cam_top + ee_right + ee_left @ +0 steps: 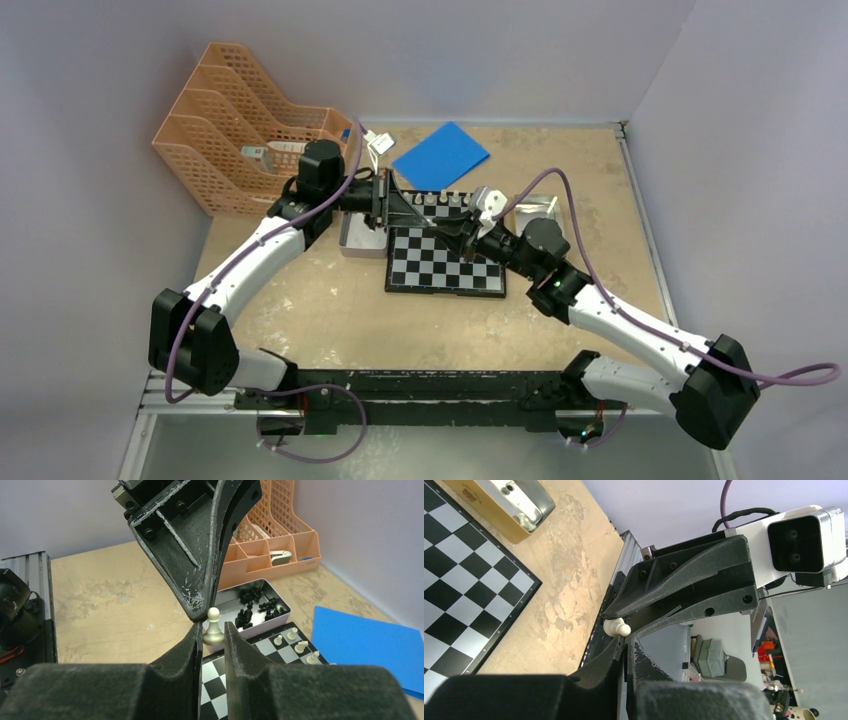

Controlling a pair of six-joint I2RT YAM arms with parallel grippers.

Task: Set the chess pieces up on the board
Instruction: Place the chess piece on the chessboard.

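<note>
The black-and-white board (445, 265) lies mid-table and also shows in the left wrist view (459, 580) and the right wrist view (250, 660). A few cream-white pieces (292, 640) stand on its far row (440, 200). Both grippers meet above the board's far left part. My right gripper (214, 632) (462, 228) is shut on the base of a cream-white pawn (213, 622) (615, 627). My left gripper (626, 641) (424, 222) is shut, and its tips (200, 614) rest beside the pawn's head, not around it.
A pale tin (250, 630) (362, 240) with several black pieces sits by the board's left edge. A second metal tin (540, 210) (509, 505) lies at the board's right. A blue sheet (440, 155) (365, 650) and an orange file rack (240, 120) (270, 550) stand behind.
</note>
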